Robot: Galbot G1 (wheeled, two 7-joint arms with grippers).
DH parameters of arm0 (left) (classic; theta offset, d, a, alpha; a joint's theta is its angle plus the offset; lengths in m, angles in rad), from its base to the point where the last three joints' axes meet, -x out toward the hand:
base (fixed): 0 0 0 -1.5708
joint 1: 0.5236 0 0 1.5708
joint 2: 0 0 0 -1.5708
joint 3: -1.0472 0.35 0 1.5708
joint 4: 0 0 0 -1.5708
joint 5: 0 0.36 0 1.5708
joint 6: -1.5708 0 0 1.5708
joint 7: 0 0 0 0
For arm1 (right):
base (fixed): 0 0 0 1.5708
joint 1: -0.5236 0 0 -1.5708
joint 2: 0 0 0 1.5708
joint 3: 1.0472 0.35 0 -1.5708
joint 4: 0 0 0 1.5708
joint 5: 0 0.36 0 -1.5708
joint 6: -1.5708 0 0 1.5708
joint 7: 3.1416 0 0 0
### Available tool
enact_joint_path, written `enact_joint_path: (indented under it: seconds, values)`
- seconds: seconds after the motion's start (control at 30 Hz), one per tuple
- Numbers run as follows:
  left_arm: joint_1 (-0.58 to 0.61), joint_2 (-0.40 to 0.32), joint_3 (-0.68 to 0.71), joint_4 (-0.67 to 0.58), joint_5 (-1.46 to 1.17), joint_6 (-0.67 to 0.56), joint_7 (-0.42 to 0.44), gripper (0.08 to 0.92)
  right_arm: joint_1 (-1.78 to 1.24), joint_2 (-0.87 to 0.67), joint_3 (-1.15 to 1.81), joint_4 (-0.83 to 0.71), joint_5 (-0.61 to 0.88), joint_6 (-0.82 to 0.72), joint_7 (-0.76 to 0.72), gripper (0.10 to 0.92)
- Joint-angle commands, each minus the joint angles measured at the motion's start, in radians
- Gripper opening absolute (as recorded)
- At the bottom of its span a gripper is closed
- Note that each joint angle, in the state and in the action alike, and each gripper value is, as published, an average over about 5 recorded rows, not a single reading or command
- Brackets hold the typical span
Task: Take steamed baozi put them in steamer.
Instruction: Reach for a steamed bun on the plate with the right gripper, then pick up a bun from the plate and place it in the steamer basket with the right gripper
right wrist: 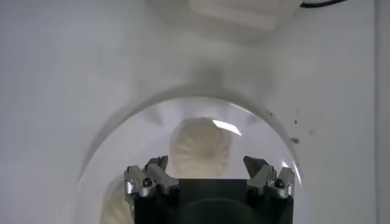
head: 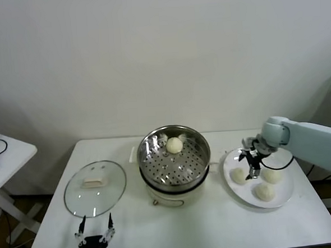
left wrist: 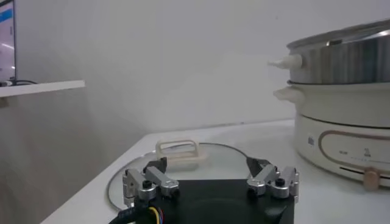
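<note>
The shiny steamer (head: 173, 157) stands mid-table on its cream pot base and holds one baozi (head: 174, 145) near its far wall. On the white plate (head: 286, 192) to its right lie three more baozi (head: 238, 176) (head: 272, 175) (head: 264, 192). My right gripper (head: 252, 166) hangs open just over the plate, next to the leftmost bun. In the right wrist view a pleated baozi (right wrist: 200, 146) lies ahead between the spread fingers of the right gripper (right wrist: 207, 163), untouched. The left gripper (head: 94, 229) rests open near the table's front left edge.
A flat glass lid (head: 95, 187) with a cream handle lies left of the steamer, just beyond the left gripper (left wrist: 207, 165). The pot base (left wrist: 341, 134) has a control knob on its front. A side table (head: 4, 153) stands off to the left.
</note>
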Motion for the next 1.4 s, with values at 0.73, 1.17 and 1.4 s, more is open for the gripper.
enact_joint_path:
  seconds: [0.73,1.17,1.4]
  values:
    - [0.003,-0.001,-0.008,0.0,0.004,-0.002,-0.005,0.823,0.05,0.001,-0.007,0.01,0.027,-0.024,-0.021,0.546]
    - [-0.002,-0.001,0.001,-0.005,0.009,-0.004,-0.006,0.823,0.848,0.072,-0.478,0.174,0.437,0.05,-0.201,0.543]
    - [-0.003,0.0,0.006,-0.01,0.008,-0.004,-0.005,0.823,0.874,0.189,-0.357,0.319,0.609,-0.064,-0.123,0.547]
